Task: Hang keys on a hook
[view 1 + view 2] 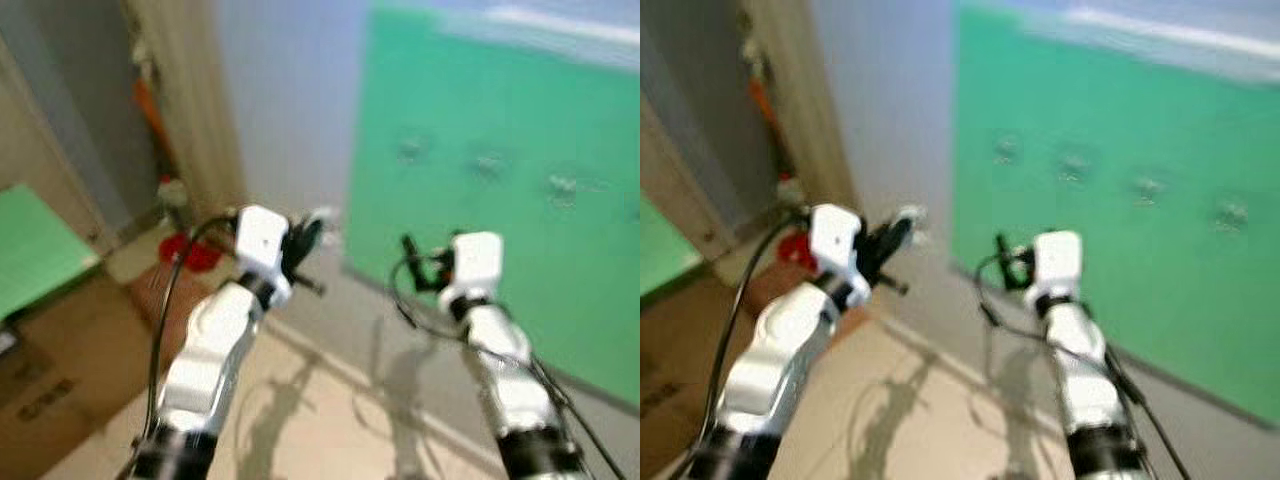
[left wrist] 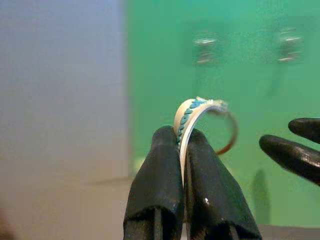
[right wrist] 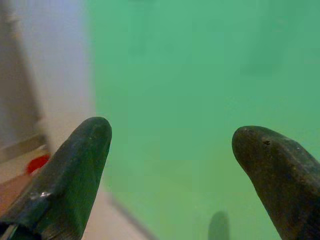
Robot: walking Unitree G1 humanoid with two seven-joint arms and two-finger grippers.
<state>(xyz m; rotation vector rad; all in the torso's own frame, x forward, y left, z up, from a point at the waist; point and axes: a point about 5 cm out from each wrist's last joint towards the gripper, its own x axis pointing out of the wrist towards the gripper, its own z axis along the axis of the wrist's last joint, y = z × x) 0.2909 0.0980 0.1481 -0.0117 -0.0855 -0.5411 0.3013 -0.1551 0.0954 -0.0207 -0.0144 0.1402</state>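
Note:
My left gripper (image 2: pixel 181 137) is shut on a white strap with teal stitching that carries a metal key ring (image 2: pixel 227 131). In the eye views the left gripper (image 1: pixel 305 245) is raised in front of the grey wall, just left of a green wall panel (image 1: pixel 500 110). Several small metal hooks (image 1: pixel 412 148) sit in a row on that panel, higher and further right than the keys; two hooks (image 2: pixel 204 42) appear blurred above the ring. My right gripper (image 3: pixel 172 140) is open with nothing in it, raised beside the left one (image 1: pixel 415 262), facing the panel.
A cardboard box (image 1: pixel 50 380) stands on the floor at the left, with a green sheet (image 1: pixel 30 250) behind it. A red object (image 1: pixel 190 252) lies by a beige curtain (image 1: pixel 190 110). Pale tiled floor (image 1: pixel 330 420) runs along the wall's foot.

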